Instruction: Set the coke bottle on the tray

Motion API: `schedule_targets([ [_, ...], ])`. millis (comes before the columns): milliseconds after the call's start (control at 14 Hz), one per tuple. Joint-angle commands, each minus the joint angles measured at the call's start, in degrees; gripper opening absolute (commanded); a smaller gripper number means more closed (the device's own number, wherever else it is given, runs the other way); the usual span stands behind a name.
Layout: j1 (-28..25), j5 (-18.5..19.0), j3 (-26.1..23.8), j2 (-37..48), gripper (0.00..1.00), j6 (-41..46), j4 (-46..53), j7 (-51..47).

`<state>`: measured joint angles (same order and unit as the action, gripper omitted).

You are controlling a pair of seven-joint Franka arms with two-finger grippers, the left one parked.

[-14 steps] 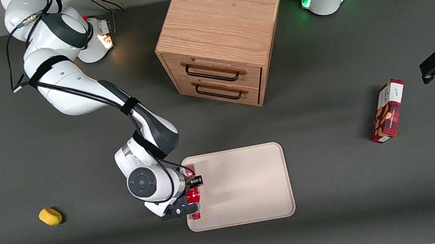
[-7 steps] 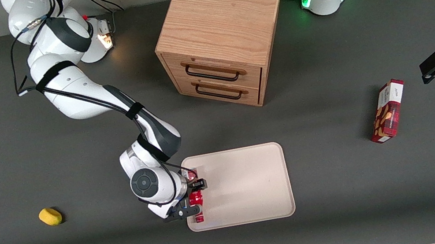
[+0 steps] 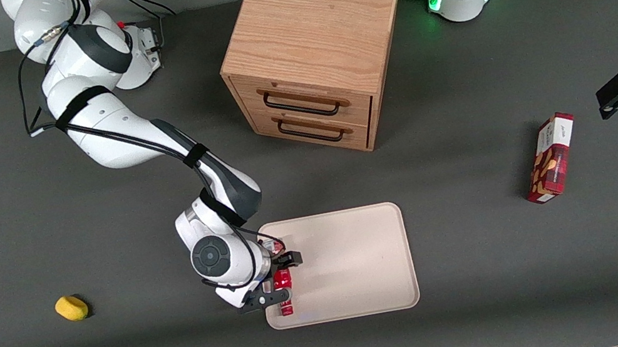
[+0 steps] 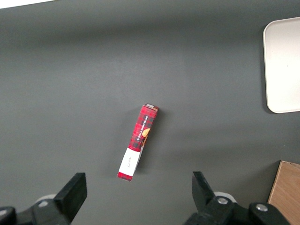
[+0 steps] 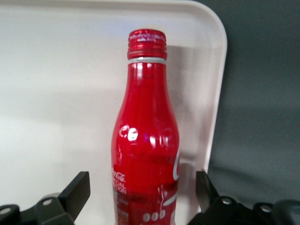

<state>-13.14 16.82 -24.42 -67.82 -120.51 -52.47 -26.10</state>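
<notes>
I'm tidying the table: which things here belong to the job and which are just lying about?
Job: coke bottle, lying on the tray near its edge; hand open around the bottle.

Lying about: yellow lemon, red snack box, wooden drawer cabinet.

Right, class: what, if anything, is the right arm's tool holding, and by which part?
Nothing. The tool is open over the beige rectangular tray; its fingers flank the slim red coke bottle at its lower body, with gaps on both sides.
</notes>
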Motion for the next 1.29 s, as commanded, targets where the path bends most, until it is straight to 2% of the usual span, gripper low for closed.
schedule_targets([
  [0,-0.75,-0.56,0.78,-0.56,1.0,-0.78,1.14,0.53],
  [1000,-0.75,-0.73,2.27,1.81,1.0,0.01,1.14,0.35],
  [1214,0.12,-0.64,2.27,5.4,1.0,2.72,-0.44,0.35],
])
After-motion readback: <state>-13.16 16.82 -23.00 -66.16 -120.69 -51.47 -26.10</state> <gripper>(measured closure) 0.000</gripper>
